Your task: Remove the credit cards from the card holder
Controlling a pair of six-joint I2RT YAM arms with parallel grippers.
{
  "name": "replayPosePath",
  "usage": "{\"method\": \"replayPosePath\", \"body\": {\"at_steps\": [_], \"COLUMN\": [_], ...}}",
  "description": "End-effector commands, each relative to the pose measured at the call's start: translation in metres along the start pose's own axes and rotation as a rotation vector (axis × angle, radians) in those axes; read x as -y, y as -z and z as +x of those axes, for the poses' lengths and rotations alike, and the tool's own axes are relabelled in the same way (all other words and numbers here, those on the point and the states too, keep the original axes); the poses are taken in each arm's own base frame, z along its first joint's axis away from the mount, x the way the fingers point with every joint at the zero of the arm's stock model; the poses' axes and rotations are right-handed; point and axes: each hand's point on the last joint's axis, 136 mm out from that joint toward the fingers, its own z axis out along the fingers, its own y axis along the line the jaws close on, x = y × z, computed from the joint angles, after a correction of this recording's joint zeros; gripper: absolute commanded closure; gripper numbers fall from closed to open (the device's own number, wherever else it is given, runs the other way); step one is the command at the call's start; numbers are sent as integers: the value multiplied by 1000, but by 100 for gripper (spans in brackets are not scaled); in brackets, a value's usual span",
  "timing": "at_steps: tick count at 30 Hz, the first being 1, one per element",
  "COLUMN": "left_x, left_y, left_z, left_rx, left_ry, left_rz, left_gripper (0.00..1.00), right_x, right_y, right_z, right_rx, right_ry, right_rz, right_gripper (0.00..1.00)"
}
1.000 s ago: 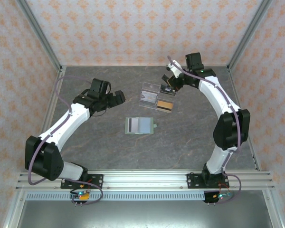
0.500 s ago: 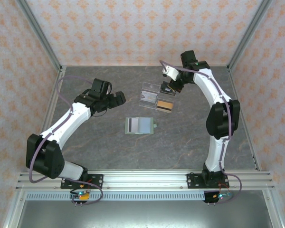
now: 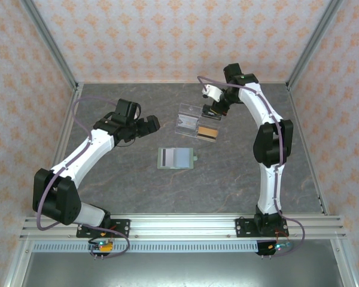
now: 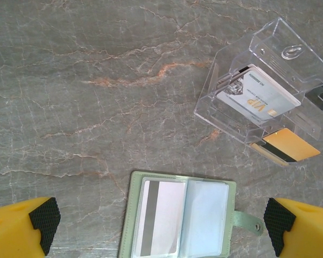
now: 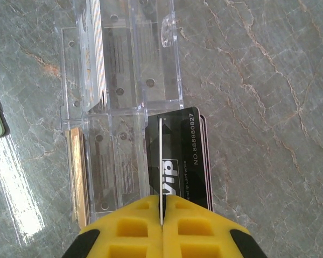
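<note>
Yellow, my right fingers (image 5: 161, 236) are pressed together on a thin card (image 5: 160, 161) seen edge-on, held over a black card (image 5: 177, 161) that lies at the right end of the clear stand (image 5: 124, 70). In the last second my right elbow has swung in and up over that end of the stand, while the fingers have sunk lower and kept their grip. I judge that this card is being brought to the stand and not yet let go.

My left fingers (image 4: 42, 219) stand wide apart with nothing between them. They hang left of the stand and have barely shifted.

Below them, on the near side of the stand, the card holder (image 4: 177, 215) lies open and flat, just where it was. Its left pocket holds a striped card (image 4: 156, 217); the right pocket looks bare, though I cannot be sure. So at least one card is left to pull, by my reckoning.

Inside the stand leans a white card (image 4: 253, 99), and a gold card (image 4: 290, 150) pokes out at its near corner.

All of it rests on a grey stone-patterned bench (image 3: 239, 173) with rust veins. Walls (image 3: 167, 36) papered in pale orange motifs close in the stand's far and lateral sides, metal posts (image 3: 48, 42) stand at the corners, and a slotted rail (image 3: 185, 224) carries my bases.
</note>
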Motion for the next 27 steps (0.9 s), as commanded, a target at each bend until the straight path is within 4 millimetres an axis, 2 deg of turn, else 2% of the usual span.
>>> {"method": "replayPosePath", "body": {"at_steps": [1,8,17,20,24,27], "left_x": [-1,1,-1,-2,0,0], "left_y": [-3,-6,-9,-11,-12,-11], "left_z": [2,2,5,6,6,5], "left_rx": [-19,-34,-46,-55,-61,-58], "left_ry": [13,17,12,12,13,10], "left_rz": [3,7,0,-4,0,-2], "left_gripper": [0,0,0,0,0,0], "right_x": [3,3,1,3,5,7], "right_y": [2,0,-8,-8,1,11], "right_z": [3,-2,4,0,-8,-14], "right_rx": [-22,-3,-23,-9,18,38], "right_ry": [18,28,20,11,-15,-27], "right_rz": [2,-13,-42,-35,-17,7], "right_gripper": [100,100,96,89,73,71]}}
